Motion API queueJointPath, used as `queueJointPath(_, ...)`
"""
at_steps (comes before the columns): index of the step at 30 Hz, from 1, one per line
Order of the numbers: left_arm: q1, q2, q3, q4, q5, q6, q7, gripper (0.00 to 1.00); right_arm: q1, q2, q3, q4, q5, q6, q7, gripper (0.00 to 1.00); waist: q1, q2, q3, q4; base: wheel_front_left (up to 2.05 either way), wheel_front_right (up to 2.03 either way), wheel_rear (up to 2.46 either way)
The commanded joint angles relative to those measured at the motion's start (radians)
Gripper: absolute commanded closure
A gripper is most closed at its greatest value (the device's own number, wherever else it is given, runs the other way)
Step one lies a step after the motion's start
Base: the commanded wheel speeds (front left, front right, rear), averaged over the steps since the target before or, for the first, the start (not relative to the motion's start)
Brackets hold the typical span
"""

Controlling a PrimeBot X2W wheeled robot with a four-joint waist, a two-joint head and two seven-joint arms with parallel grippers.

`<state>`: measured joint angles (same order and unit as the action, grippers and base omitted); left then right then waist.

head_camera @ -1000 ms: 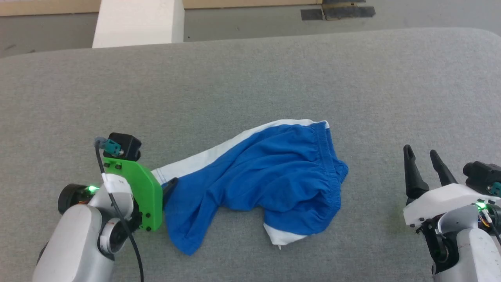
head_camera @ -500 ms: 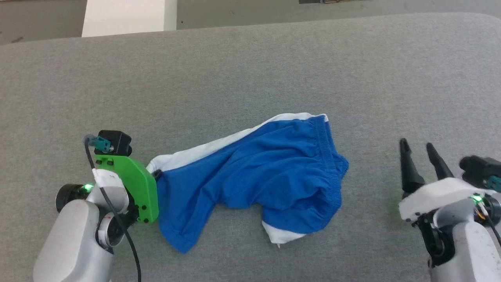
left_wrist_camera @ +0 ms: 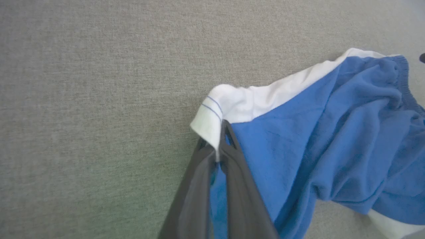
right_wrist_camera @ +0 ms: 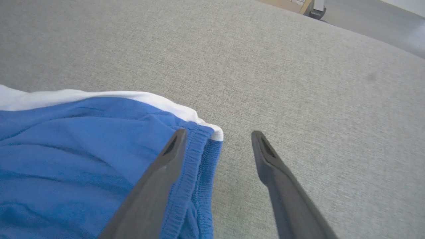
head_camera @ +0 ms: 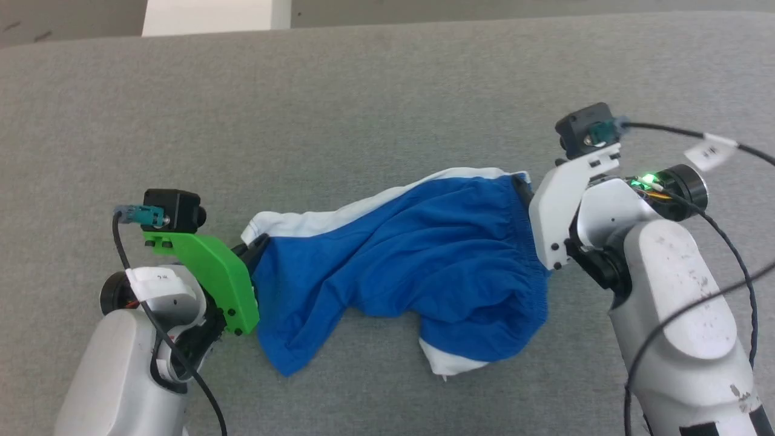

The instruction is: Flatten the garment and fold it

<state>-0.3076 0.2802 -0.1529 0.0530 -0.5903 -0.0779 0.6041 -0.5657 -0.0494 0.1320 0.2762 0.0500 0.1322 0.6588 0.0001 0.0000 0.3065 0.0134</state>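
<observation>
My left hand [left_wrist_camera: 215, 136] was clamped on the garment [head_camera: 412, 260]. Its two dark fingers [left_wrist_camera: 239, 172] were pressed together over a white-banded corner, where two thin blue stripes crossed the band. In the head view that corner sat at the garment's left end, just beside the green bracket [head_camera: 206, 266] on my left wrist.

The garment lay rumpled on the grey fabric-covered surface [head_camera: 363, 103], stretched between my two arms. It was royal blue across the middle, with a white band along its far edge and a second white patch poking out under the near edge toward the right. A blue flap pointed toward me at the lower left, and the gathered waistband ran down the right end.

My right hand [right_wrist_camera: 219, 134] stood apart, holding nothing. In the right wrist view one finger [right_wrist_camera: 159, 172] lay over the ribbed waistband at its far corner, and the other finger [right_wrist_camera: 272, 172] lay over bare grey surface just beside the cloth, so the waistband's edge sat between them. I could not tell whether the first finger touched the cloth. In the head view the white plate [head_camera: 560, 206] of my right wrist was close against the garment's right end.
</observation>
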Motion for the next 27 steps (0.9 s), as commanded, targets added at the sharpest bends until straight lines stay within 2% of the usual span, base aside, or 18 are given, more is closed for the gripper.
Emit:
queueJointPath(1, 0.000, -0.006, -0.005, -0.008, -0.005, 0.000, -0.008, 1.00, -0.019, -0.001, 0.002, 0.019, -0.013, -0.002, 0.028, 0.00, -0.0001, 0.0000, 0.028, 0.030, 0.00, 0.00, 0.00)
queueJointPath(12, -0.015, -0.015, -0.027, -0.016, -0.016, -0.012, -0.024, 1.00, -0.038, -0.001, -0.009, 0.148, -0.049, -0.002, 0.054, 0.00, -0.0001, 0.0000, 0.074, 0.064, 0.00, 0.00, 0.00)
queueJointPath(13, -0.016, -0.015, -0.027, -0.014, -0.018, -0.012, -0.027, 1.00, -0.039, -0.001, -0.003, 0.156, -0.037, -0.002, 0.053, 0.52, -0.0001, 0.0000, 0.075, 0.063, 0.00, 0.00, 0.00)
queueJointPath(14, -0.016, -0.015, -0.027, -0.011, -0.020, -0.013, -0.029, 1.00, -0.043, -0.001, 0.005, 0.158, -0.028, -0.002, 0.044, 0.80, -0.0001, 0.0000, 0.075, 0.062, 0.00, 0.00, 0.00)
queueJointPath(15, -0.017, -0.016, -0.025, -0.008, -0.023, -0.013, -0.033, 1.00, -0.048, -0.001, 0.009, 0.159, -0.020, -0.002, 0.030, 1.00, -0.0001, 0.0000, 0.074, 0.060, 0.00, 0.00, 0.00)
queueJointPath(22, -0.087, -0.024, 0.016, 0.003, -0.091, -0.024, -0.057, 1.00, -0.119, -0.001, 0.015, 0.129, 0.057, -0.002, -0.050, 1.00, -0.0001, 0.0000, 0.052, 0.047, 0.00, 0.00, 0.00)
queueJointPath(27, -0.300, 0.008, 0.073, 0.046, -0.144, -0.028, -0.027, 1.00, -0.282, -0.001, -0.010, 0.075, 0.154, -0.002, -0.056, 1.00, -0.0001, 0.0000, 0.072, 0.041, 0.00, 0.00, 0.00)
